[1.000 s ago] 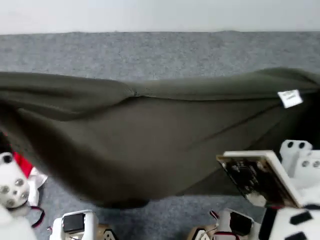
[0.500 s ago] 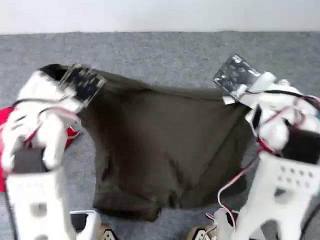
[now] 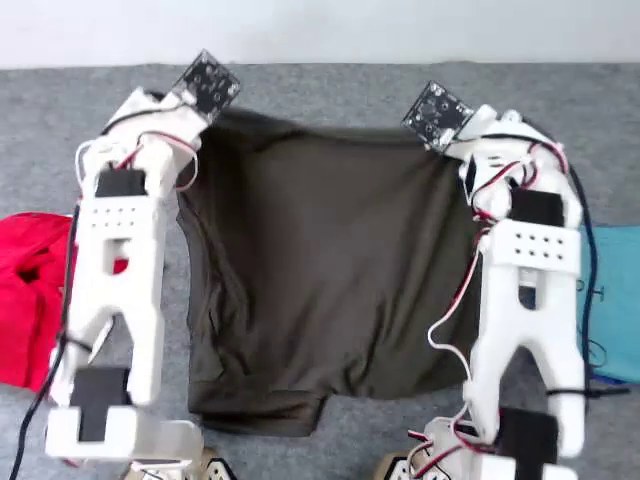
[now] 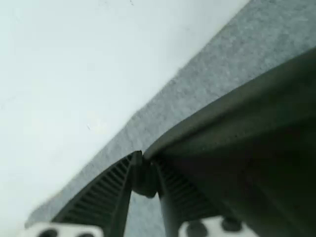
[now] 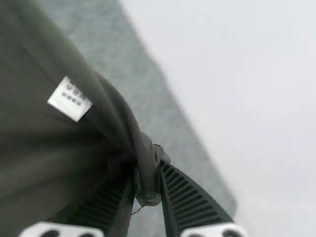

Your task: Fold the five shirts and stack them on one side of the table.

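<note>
Brought the olive shirt (image 3: 320, 280) down since a second ago — then stretched wide and held up close under the high camera, now spread out over the middle of the grey bench (image 3: 330, 95), between the two arms. Hangs from both grippers at its far edge, with long creases on the side by the left arm and a bunched, tucked-under hem at the near edge. Stops short of the bench's far edge, below the white wall (image 3: 320, 30).

Swung both arms forward as well: half a second ago raised and tilted, now stretched low over the bench toward the far side. Left arm (image 3: 120, 250) along one side of the shirt, right arm (image 3: 525, 270) along the other, overlapping the cloth's edge.

Has the left gripper (image 4: 144, 180) clamped tight on a small fold at the shirt's far edge, with the cloth running taut away from the jaws. Has the right gripper (image 5: 145, 190) pinched likewise on a twisted bunch of the same edge — close to a white label (image 5: 70, 98) sewn into the cloth.

Outward from there: a red shirt (image 3: 30, 290) in a crumpled heap on the bench beyond the left arm, apart from the olive one. Beyond the right arm, a teal shirt (image 3: 612, 300) at the bench's other side, cut off by the frame.
</note>
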Robot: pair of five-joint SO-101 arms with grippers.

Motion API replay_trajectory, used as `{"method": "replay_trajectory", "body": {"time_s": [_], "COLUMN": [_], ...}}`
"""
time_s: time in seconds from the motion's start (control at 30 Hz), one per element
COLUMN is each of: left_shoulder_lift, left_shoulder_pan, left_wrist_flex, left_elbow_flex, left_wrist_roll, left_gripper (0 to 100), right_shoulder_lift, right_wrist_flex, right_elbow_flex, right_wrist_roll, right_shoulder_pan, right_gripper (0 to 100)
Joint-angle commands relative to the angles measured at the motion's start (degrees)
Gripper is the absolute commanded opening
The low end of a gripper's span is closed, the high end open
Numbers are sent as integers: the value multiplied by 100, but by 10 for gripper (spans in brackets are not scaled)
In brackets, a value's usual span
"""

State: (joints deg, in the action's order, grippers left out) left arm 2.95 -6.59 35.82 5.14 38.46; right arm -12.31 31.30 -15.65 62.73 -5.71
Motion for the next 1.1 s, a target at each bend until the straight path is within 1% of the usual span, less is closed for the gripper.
{"method": "replay_trajectory", "body": {"time_s": [0.0, 0.1, 0.3, 0.4, 0.53, 0.63, 0.7, 0.77, 1.03, 1.07], "left_shoulder_lift": [633, 1231, 2330, 2681, 2848, 2840, 2857, 2884, 2840, 2840], "left_shoulder_pan": [9, 9, 18, 88, 237, 360, 396, 422, 642, 659], "left_wrist_flex": [-185, -185, -167, 167, 1354, 2646, 3578, 4316, 6497, 6505], "left_elbow_flex": [-1323, -2255, -3899, -4479, -5121, -5437, -5648, -5833, -6273, -6246], "left_wrist_roll": [62, 62, 62, 79, 79, 114, 352, 563, 598, 563], "left_gripper": [15, 15, 15, 15, 15, 15, 15, 15, 15, 15], "right_shoulder_lift": [180, 514, 1534, 1947, 2246, 2334, 2352, 2352, 2308, 2308], "right_wrist_flex": [-1095, -1402, -1367, -1367, -1314, -602, -31, 400, 1877, 2035], "right_elbow_flex": [88, 448, 1635, 1943, 1996, 2004, 2004, 2004, 2031, 2031], "right_wrist_roll": [62, 62, 62, 62, 62, 255, 466, 501, 492, 492], "right_shoulder_pan": [22, 22, -13, 13, 31, 31, 31, 31, -4, -13], "right_gripper": [9, 9, 9, 9, 9, 9, 9, 9, 9, 9]}}
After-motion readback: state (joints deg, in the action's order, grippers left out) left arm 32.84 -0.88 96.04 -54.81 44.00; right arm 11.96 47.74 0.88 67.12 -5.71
